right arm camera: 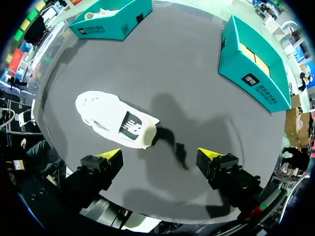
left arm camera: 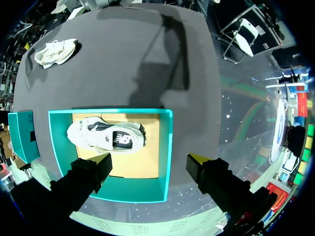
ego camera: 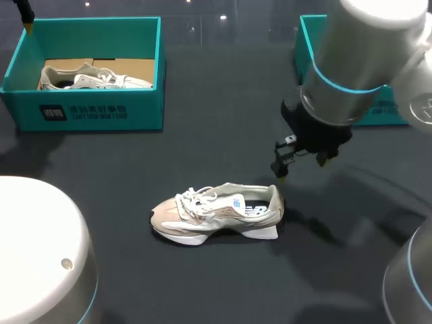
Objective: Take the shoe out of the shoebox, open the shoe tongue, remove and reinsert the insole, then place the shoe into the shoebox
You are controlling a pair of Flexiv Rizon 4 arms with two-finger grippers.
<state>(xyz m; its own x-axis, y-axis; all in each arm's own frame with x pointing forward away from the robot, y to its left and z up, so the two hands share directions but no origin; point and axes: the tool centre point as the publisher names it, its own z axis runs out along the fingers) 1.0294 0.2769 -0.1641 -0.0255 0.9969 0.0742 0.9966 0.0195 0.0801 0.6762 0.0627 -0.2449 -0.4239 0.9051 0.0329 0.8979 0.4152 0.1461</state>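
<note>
Shoe out of box, resting on sole on tabletop, mid-width, closer to near edge than far edge. Toe toward left edge, heel toward right edge.

Right gripper hangs above tabletop near heel, not touching shoe. Fingers spread apart, nothing between them.

Left gripper hangs over left shoebox at far-left corner. Fingers wide apart, empty.

Second shoe lies inside left shoebox on brown cardboard.

Right shoebox at far-right corner, partly hidden behind right arm.

The shoe is beige-white, the table dark grey (shoebox teal).
</note>
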